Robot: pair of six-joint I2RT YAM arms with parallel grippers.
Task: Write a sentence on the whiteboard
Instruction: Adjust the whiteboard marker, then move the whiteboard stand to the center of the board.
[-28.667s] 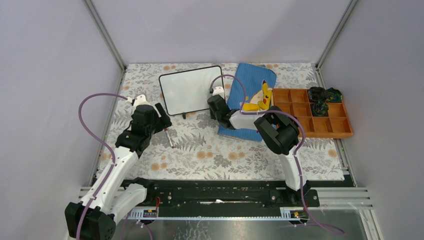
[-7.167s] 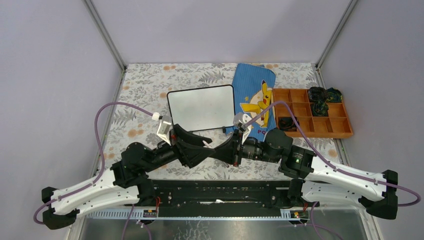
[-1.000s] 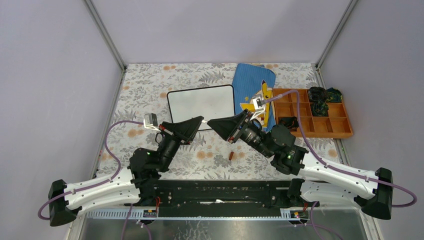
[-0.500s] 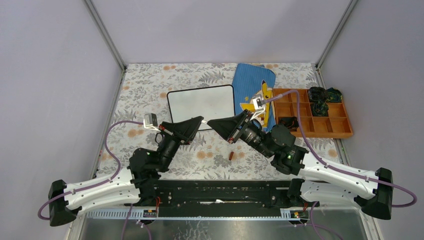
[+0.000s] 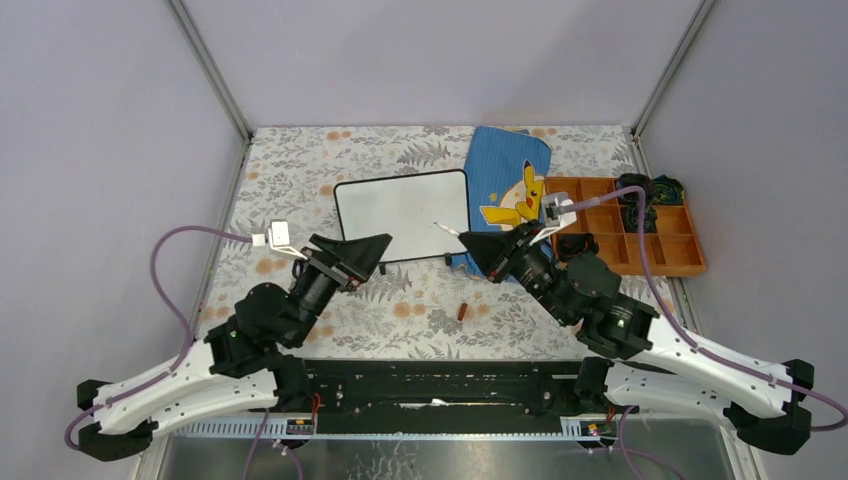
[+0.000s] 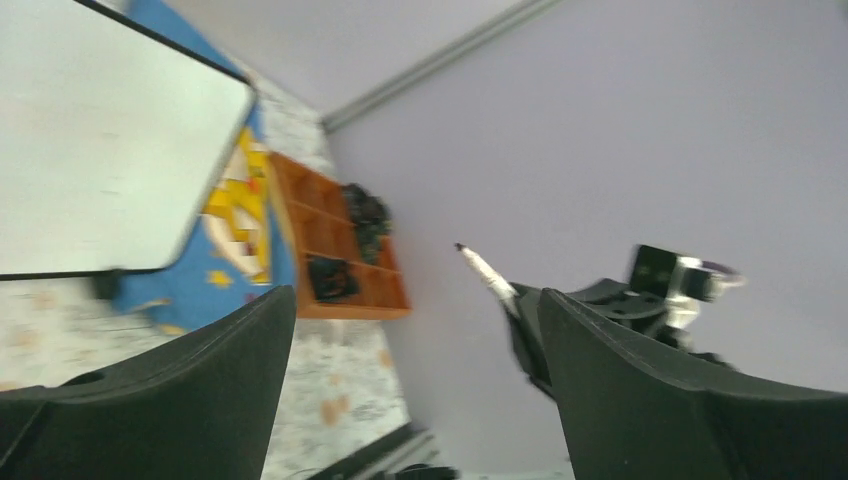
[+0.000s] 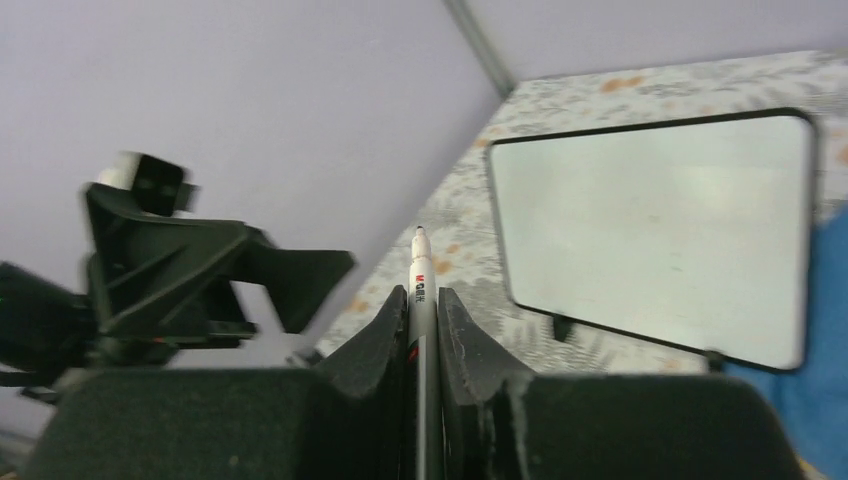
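item 1, whiteboard (image 5: 402, 215): small white board in a thin black frame with rounded corners, lying on the floral cloth (image 5: 300, 170) at mid-table toward the far side. its right edge is just beside the blue pouch (image 5: 505, 175). the surface is plain white and no writing can be read on it.

item 2, marker (image 7: 418, 285): white barrel with a dark bare tip. it has red printing that begins with an "m"; the rest is too small to read. it is pinched between the closed fingers of the right gripper (image 7: 422, 292). in the top view the tip lies over the board's near right part; whether it touches cannot be told.

item 3, left gripper (image 6: 415, 295): jaws spread wide with nothing between them, held near the board's near left corner.

item 4, blue pouch: ribbed cloth with a yellow cartoon figure. any lettering is hidden by the right arm.

item 5, orange tray (image 5: 650, 250): divided into compartments, at the far right beside the pouch. black items (image 5: 650, 190) sit in the far-right cells.

item 6, red-brown piece (image 5: 462, 311): small, lying on the cloth between the two arms.
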